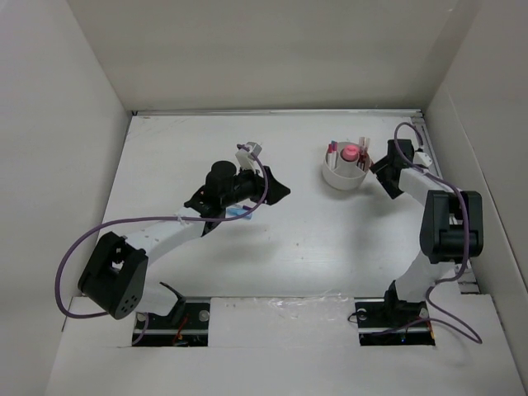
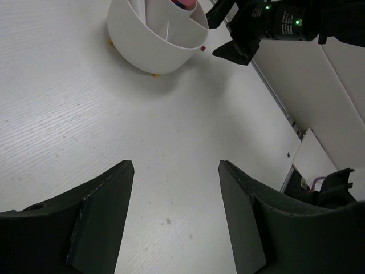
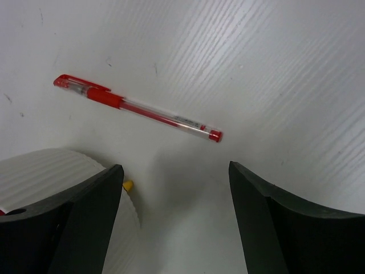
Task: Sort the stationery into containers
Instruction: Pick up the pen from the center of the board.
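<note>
Red pen (image 3: 140, 108) flat on the counter (image 3: 274, 68) beside the tub (image 1: 340, 181)
Right pincer (image 3: 175, 166) hangs wide, empty, above it; closing may roll the pen away or bump the tub.

A white bench (image 1: 289, 247) with a finely ribbed, lightly scuffed top is boxed in by plain off-white panels. A back wall (image 1: 272, 49) rises from its far edge, with a left wall (image 1: 49, 140) and a right wall (image 1: 495, 140) at its sides. A white board (image 1: 280, 346) lies along the bench's near edge, and soft, even light leaves only faint grey shadows on the bench.
</note>
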### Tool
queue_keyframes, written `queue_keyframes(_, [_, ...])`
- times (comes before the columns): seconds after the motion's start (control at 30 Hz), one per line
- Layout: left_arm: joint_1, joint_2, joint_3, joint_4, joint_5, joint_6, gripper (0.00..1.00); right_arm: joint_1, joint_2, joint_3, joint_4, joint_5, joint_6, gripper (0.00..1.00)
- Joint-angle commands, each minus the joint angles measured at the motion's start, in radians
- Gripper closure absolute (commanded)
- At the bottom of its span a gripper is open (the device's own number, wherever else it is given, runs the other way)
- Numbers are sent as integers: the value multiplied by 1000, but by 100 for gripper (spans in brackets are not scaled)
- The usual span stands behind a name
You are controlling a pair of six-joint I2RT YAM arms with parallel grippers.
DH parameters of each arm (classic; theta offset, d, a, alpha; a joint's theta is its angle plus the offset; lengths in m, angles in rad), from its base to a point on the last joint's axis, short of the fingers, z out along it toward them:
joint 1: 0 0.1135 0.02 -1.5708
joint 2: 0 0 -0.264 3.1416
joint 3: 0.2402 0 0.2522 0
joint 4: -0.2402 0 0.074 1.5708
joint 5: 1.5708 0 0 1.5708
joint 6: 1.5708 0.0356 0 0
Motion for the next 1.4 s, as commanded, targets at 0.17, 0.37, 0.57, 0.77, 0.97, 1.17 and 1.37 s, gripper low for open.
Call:
queue_keyframes(0.17, [-5,-28,-8,51,20,-9,42,-12,97,151,-34,9,-48,19])
queue_keyframes(0.37, [-5,-18,-8,51,20,-9,42,-21,100,156,-34,19,-48,18])
queue_keyframes(0.57, [-5,-8,-8,51,20,-9,42,-30,153,217,-72,-68,-58,35])
queue_keyframes(0.77, [-5,-8,-8,51,9,-9,42,-61,163,208,-92,-102,-47,49])
queue_keyframes(0.97, [-5,-8,-8,51,9,-9,42,-70,100,159,-74,-18,-22,49])
queue_keyframes(1.17, [-5,-18,-8,51,9,-9,43,-79,135,179,-128,-55,-44,54])
queue_keyframes(1.37, [-5,-36,-8,51,0,0,43,-79,135,179,-149,-130,-65,66])
